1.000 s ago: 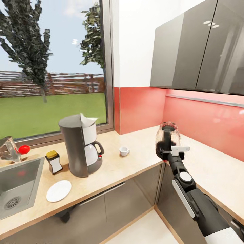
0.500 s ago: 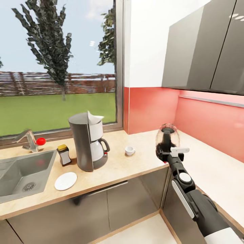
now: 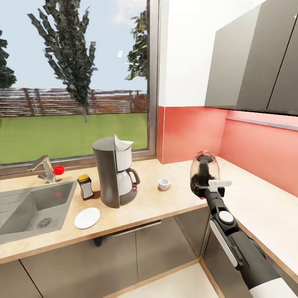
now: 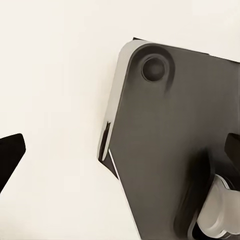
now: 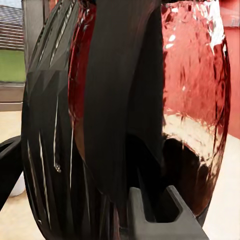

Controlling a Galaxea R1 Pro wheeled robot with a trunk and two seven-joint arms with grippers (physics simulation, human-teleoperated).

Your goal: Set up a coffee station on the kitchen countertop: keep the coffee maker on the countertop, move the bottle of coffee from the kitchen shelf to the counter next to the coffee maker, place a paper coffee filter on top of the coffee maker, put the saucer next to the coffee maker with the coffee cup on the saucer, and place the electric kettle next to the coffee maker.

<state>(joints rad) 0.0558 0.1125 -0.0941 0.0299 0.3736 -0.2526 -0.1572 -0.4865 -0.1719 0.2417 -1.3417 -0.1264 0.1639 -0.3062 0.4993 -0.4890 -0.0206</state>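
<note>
The grey coffee maker [image 3: 115,174] stands on the countertop [image 3: 174,200] under the window, with a white paper filter [image 3: 122,144] on its top. To its left is the yellow-capped coffee bottle [image 3: 85,186], in front of that the white saucer [image 3: 87,217], and to its right the small white cup [image 3: 164,183]. My right gripper [image 3: 208,189] is shut on the glass electric kettle [image 3: 203,170] [image 5: 190,100], held above the counter's corner, right of the cup. The left gripper [image 4: 120,150] is open, with a grey robot part behind it.
A steel sink [image 3: 29,207] with a faucet [image 3: 48,169] and red knob lies at the left. The counter turns along the red wall at the right [image 3: 265,211]. Dark upper cabinets [image 3: 256,62] hang above it. Cabinet fronts [image 3: 136,248] run below the counter.
The whole picture has shifted right, so the camera has moved; more of the sink shows. The kettle stays in my right gripper at the same spot in view.
</note>
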